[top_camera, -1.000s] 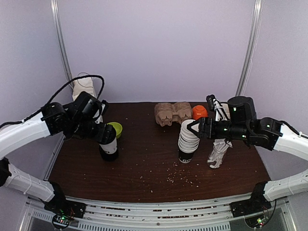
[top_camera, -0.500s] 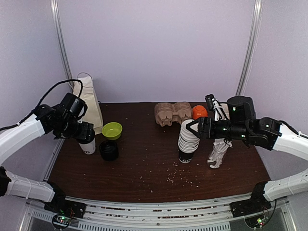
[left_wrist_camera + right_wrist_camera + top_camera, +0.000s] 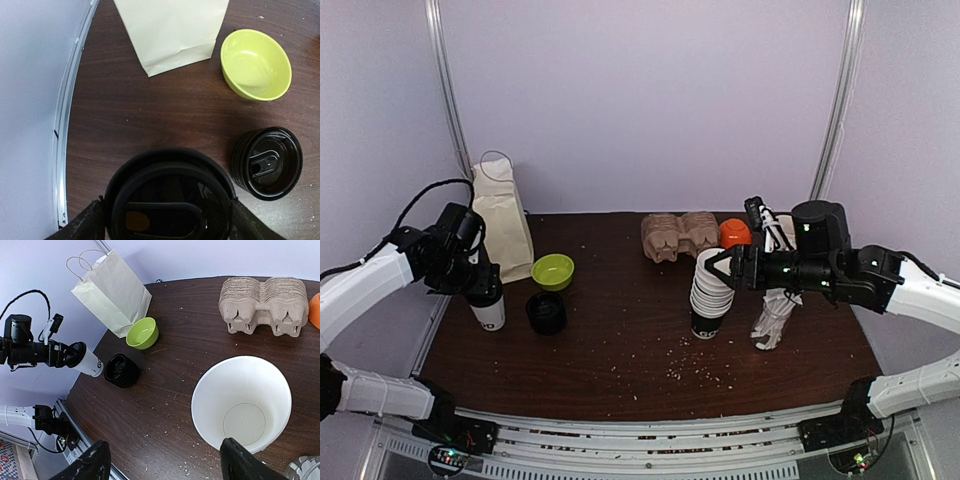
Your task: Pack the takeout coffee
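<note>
From above, the left claw (image 3: 480, 290) is clamped on the takeout coffee (image 3: 490, 314) at the left edge of the bench (image 3: 620, 345). The claw comes down over the black lid, and the white body shows below it. From here I cannot tell whether the base touches the bench. A paper bag (image 3: 505, 225) stands just behind the cup. A green bowl (image 3: 552, 270) and a black stack of lids (image 3: 546, 312) sit just to its right, apart from it. Well across the bench, the right claw (image 3: 717, 262) hangs at the top of a stack of cups (image 3: 708, 295), in front of the pulp cup carriers (image 3: 680, 235).

In the left wrist view the lid of the takeout coffee (image 3: 170, 192) fills the bottom of the frame. It sits between the two fingers (image 3: 87, 226) of the left claw (image 3: 166, 225), one pressed on each side. The stack of lids (image 3: 267, 162) lies near it on the right, the green bowl (image 3: 256, 65) beyond that, and the paper bag (image 3: 172, 35) straight ahead.

In the right wrist view the right claw (image 3: 165, 460) has its jaws wide apart. The open top of the stack of cups (image 3: 242, 402) is ahead of them, close to one finger and clear of the other. The takeout coffee (image 3: 90, 365) shows far off at the left in the other claw's grip, beside the stack of lids (image 3: 121, 371).
</note>
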